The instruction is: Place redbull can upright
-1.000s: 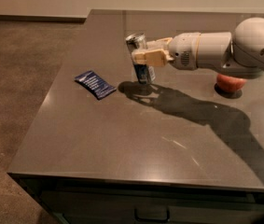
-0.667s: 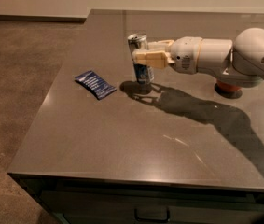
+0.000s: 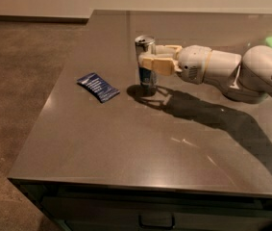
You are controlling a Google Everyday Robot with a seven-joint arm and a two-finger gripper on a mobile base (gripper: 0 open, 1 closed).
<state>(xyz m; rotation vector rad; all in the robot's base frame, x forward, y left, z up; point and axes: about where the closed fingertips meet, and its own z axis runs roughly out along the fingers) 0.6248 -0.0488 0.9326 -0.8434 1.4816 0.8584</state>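
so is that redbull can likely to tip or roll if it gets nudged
Probably tips easily: the redbull can is upright, tall and slim, with the gripper clamped around its middle. On its side it would likely roll. Shiny metal, so perhaps slippery.

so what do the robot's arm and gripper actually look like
The arm is smooth off-white, built of rounded, bulbous segments, with no cables showing. The gripper, at the redbull can on the table, has two blocky tan fingers.
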